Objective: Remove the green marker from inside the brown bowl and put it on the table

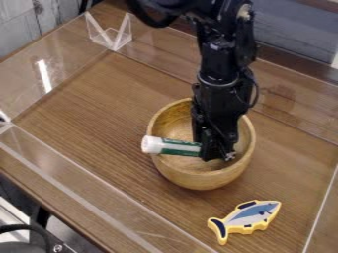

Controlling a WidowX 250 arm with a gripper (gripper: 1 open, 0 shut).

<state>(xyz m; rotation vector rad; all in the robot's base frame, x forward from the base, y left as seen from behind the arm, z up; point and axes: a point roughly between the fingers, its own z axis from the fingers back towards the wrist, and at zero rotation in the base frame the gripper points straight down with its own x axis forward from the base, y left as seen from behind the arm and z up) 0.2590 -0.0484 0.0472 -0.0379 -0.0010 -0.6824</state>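
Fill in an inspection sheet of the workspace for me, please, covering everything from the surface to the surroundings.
Surface: dark wood-grain table
Job's things: green marker leans in the brown bowl, white end over the rim
Clutter: blue-and-yellow fish toy beside the bowl; clear pointed object towards the far side
Grippers: tool shut on the marker, inside the bowl
Cables: black cable-like loop at the near left corner
Surroundings: clear low walls along the table edges
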